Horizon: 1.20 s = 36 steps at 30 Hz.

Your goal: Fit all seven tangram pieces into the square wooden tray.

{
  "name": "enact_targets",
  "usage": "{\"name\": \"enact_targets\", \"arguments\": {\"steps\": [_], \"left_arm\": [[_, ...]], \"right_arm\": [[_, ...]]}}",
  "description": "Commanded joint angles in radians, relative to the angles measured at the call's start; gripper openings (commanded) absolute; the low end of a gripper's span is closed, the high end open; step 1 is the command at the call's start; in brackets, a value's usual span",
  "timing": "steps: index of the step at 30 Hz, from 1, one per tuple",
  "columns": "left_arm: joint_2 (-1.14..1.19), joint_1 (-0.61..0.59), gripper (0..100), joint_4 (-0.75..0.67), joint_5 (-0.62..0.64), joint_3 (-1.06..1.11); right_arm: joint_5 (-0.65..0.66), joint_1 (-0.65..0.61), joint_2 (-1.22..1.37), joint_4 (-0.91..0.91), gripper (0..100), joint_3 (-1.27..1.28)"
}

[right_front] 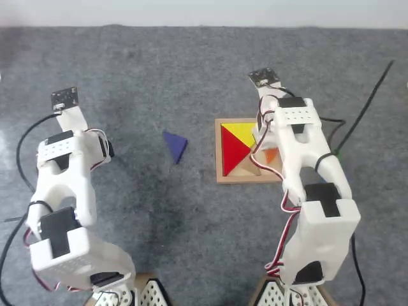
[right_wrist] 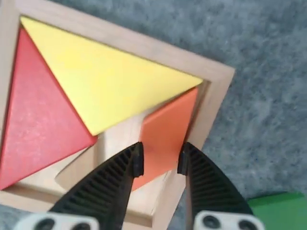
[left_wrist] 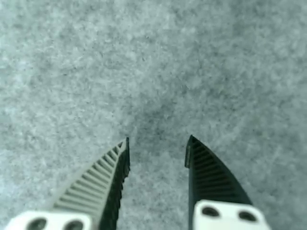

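Note:
The square wooden tray (right_front: 220, 150) (right_wrist: 214, 91) lies on the grey carpet right of centre. Inside it sit a yellow triangle (right_front: 238, 132) (right_wrist: 110, 86) and a red triangle (right_front: 234, 153) (right_wrist: 38, 120). An orange piece (right_front: 271, 155) (right_wrist: 168, 129) rests tilted at the tray's right side, and my right gripper (right_wrist: 160, 155) is shut on it from above. A blue triangle (right_front: 175, 145) lies alone on the carpet between the arms. My left gripper (left_wrist: 158, 146) hangs open over bare carpet at the far left, with nothing between its fingers.
A green piece (right_wrist: 280, 211) (right_front: 336, 153) lies on the carpet just outside the tray's right edge, beside the right arm. A black cable (right_front: 370, 102) runs off to the back right. Bare wood (right_wrist: 115, 143) shows in the tray's lower part.

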Motion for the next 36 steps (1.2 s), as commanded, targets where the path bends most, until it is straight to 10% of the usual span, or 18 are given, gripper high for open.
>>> {"name": "enact_targets", "arguments": {"steps": [1,36], "left_arm": [[-0.003,0.018,19,-0.017,-0.011,-0.033],[-0.002,0.021,19,-0.018,-0.011,-0.031]], "right_arm": [[0.014,-0.010,-0.015,-0.045,14.3,-0.052],[-0.094,0.015,-0.012,-0.203,14.3,0.043]]}}
